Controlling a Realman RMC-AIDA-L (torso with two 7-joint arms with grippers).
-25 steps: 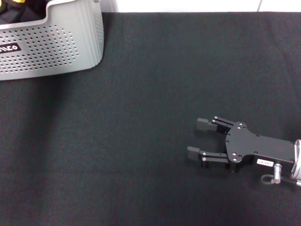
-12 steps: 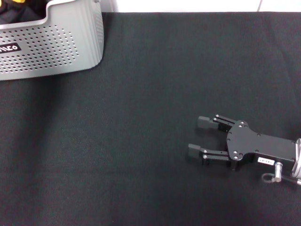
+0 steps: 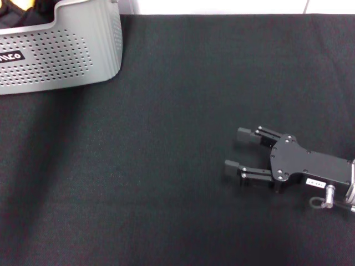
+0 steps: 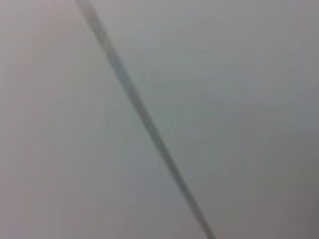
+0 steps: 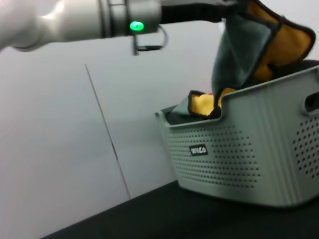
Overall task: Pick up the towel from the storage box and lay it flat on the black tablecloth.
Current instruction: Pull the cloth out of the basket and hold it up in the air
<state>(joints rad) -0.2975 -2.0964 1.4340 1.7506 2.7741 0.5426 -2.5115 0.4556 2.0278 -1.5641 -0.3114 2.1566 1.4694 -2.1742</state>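
The storage box stands at the far left corner of the black tablecloth. A scrap of the yellow towel shows over its rim. In the right wrist view my left gripper is above the box, shut on the towel. The towel hangs folded, grey-green outside and yellow-orange inside, with its lower end still in the box. My right gripper rests open and empty low over the cloth at the right, pointing left. The left wrist view shows only a pale wall.
A white wall runs behind the table's far edge. The tablecloth spreads wide between the box and my right gripper.
My right gripper has drifted slightly right and away from me. A little more yellow towel shows over the box rim in the head view.
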